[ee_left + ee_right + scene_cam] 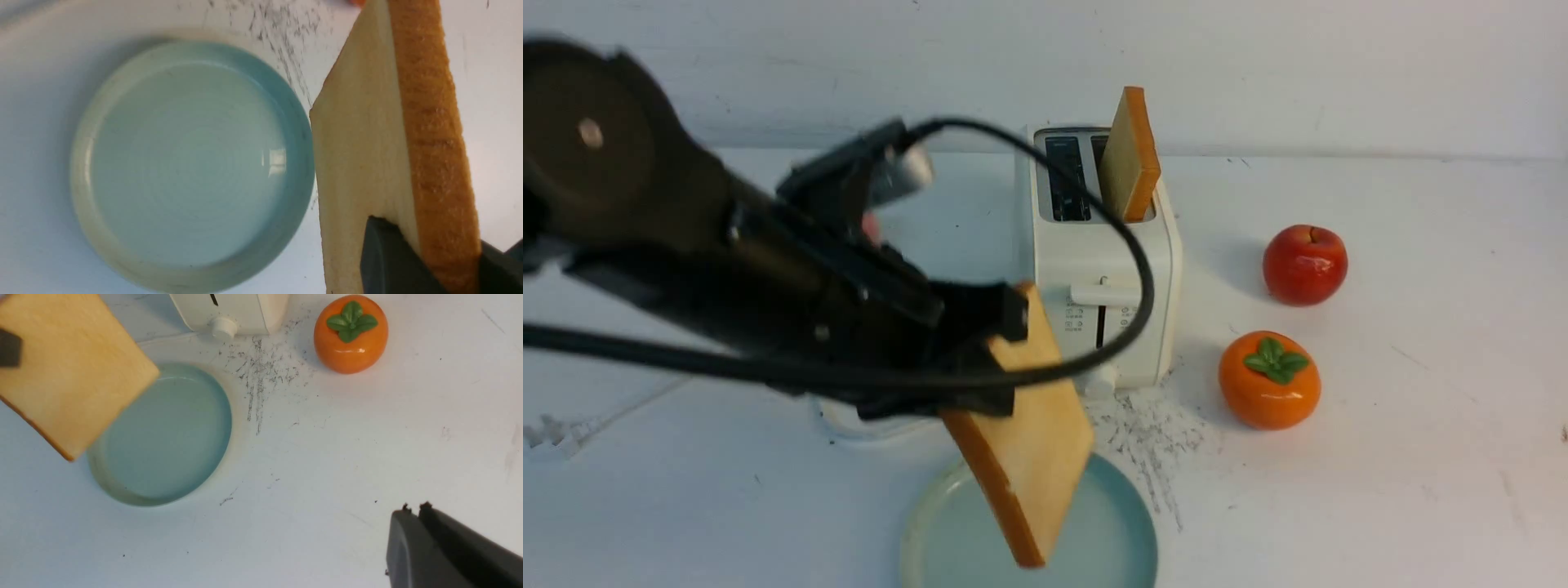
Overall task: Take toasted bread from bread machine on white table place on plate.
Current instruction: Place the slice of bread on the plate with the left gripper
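My left gripper (pixel 1001 343) is shut on one slice of toasted bread (pixel 1025 441), holding it tilted in the air above the mint-green plate (pixel 1111 531). In the left wrist view the slice (pixel 367 143) sits clamped between the dark fingers (pixel 388 257), beside the empty plate (pixel 188 163). A second slice (pixel 1131 155) stands in the right slot of the cream-white bread machine (pixel 1103 269); its left slot is empty. My right gripper (pixel 413 510) is shut and empty over the white table (pixel 327 465), to the right of the plate (pixel 163 437). The held slice also shows there (pixel 69 371).
An orange persimmon (pixel 1268 380) and a red apple (pixel 1304 264) sit right of the bread machine. Black scratch marks (pixel 1147 433) lie between the bread machine and the plate. The white cord (pixel 849 425) loops left of the plate.
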Robot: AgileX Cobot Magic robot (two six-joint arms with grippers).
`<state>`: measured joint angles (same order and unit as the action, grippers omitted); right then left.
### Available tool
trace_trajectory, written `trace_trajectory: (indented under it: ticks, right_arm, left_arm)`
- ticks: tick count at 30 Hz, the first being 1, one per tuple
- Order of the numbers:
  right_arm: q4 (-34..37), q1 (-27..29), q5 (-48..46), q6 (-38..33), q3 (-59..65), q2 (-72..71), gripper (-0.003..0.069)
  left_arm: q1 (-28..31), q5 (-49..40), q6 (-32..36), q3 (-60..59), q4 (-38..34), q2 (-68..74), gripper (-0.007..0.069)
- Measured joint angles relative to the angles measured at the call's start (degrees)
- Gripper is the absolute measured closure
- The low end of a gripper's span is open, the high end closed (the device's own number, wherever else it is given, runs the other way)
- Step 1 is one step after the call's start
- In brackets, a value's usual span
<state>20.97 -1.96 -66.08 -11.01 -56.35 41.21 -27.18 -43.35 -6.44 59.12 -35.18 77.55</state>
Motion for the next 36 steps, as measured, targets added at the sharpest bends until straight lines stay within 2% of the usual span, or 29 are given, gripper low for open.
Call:
trace_trajectory:
  ticks: [3, 5, 7, 12, 18, 31, 36]
  right_arm:
    - [0.00, 0.00, 0.00, 0.00, 0.00, 0.00, 0.0626]
    - [0.00, 0.00, 0.00, 0.00, 0.00, 0.00, 0.0626]
    - [0.00, 0.00, 0.37, 0.00, 0.00, 0.00, 0.0626]
    - [1.05, 0.00, 2.19, 0.00, 1.96, 0.00, 0.0626]
    - [2.24, 0.00, 3.81, -0.84, 6.38, 0.00, 0.0626]
    - [5.97, 0.00, 4.73, -1.29, 6.79, 0.00, 0.0626]
    - [6.16, 0.00, 4.84, -1.41, 6.79, 0.00, 0.0626]
  left_arm:
    - [0.00, 4.15, 5.67, -5.52, -7.58, 0.00, 0.0524]
    - [0.00, 9.15, 12.22, -10.21, -15.88, -0.11, 0.0524]
    - [0.00, 12.90, 15.99, -12.57, -21.34, 0.02, 0.0524]
    - [0.00, 16.68, 22.10, -14.05, -28.15, 2.86, 0.0524]
    - [0.00, 17.58, 24.95, -14.05, -29.48, 7.56, 0.0524]
    - [0.00, 19.80, 25.40, -14.05, -29.58, 15.15, 0.0523]
    - [0.00, 19.86, 25.40, -14.05, -26.79, 15.80, 0.0443]
